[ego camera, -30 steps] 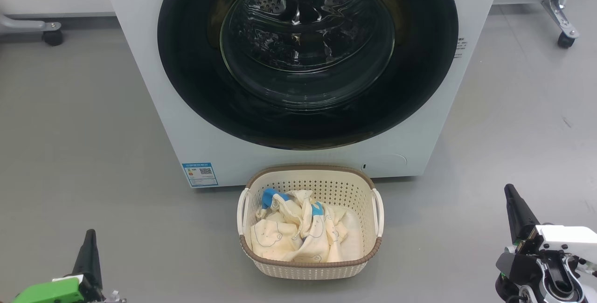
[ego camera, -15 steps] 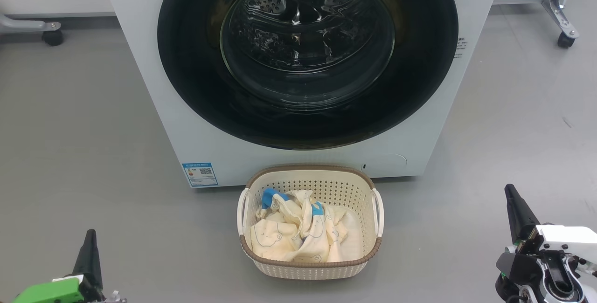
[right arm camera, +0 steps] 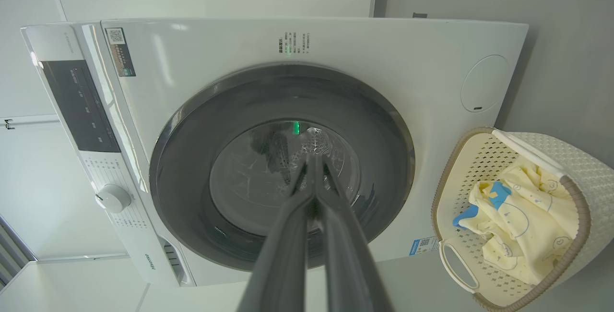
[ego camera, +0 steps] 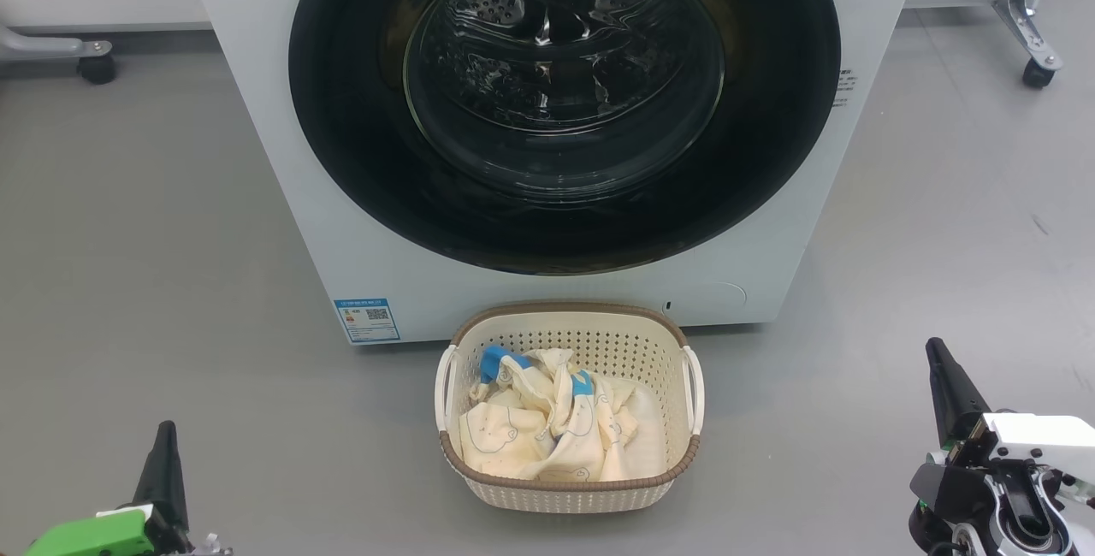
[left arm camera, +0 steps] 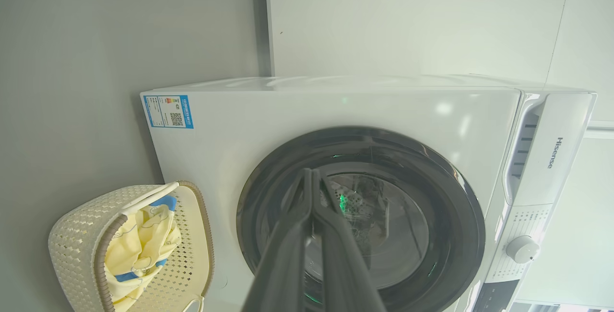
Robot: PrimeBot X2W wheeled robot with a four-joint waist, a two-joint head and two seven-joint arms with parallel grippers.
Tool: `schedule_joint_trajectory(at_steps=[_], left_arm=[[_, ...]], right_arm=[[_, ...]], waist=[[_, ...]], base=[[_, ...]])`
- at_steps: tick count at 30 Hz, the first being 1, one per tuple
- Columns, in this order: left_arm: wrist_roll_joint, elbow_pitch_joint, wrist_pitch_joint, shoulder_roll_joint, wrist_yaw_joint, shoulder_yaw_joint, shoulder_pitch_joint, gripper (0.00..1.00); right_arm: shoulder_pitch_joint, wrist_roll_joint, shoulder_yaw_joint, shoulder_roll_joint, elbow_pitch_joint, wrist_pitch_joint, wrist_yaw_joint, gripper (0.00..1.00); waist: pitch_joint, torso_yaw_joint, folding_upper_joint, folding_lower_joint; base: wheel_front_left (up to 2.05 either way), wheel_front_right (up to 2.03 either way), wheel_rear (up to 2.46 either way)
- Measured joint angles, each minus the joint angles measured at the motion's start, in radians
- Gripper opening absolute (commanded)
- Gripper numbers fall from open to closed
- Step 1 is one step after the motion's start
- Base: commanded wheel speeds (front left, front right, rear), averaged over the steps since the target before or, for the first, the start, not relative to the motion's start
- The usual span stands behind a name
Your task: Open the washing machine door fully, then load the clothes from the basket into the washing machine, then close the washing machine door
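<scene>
Fingers are pressed together on left gripper [ego camera: 163, 434] and right gripper [ego camera: 935, 351], well apart from the shut washing machine door [ego camera: 565, 103], judged due for opening.

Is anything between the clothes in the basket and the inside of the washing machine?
Yes. The washing machine door is shut over the opening of the washing machine and blocks the way in. The clothes lie uncovered in the basket, on the floor in front of it.
</scene>
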Motion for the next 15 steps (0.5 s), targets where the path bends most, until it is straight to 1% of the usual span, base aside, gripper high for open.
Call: schedule_joint_trajectory(at_steps=[15], left_arm=[[0.000, 0.001, 0.003, -0.001, 0.000, 0.002, 0.000, 0.00]], right_arm=[[0.000, 0.000, -0.002, 0.001, 0.000, 0.003, 0.000, 0.00]], waist=[[0.000, 0.000, 0.0000, 0.0000]], base=[[0.00, 0.00, 0.00]])
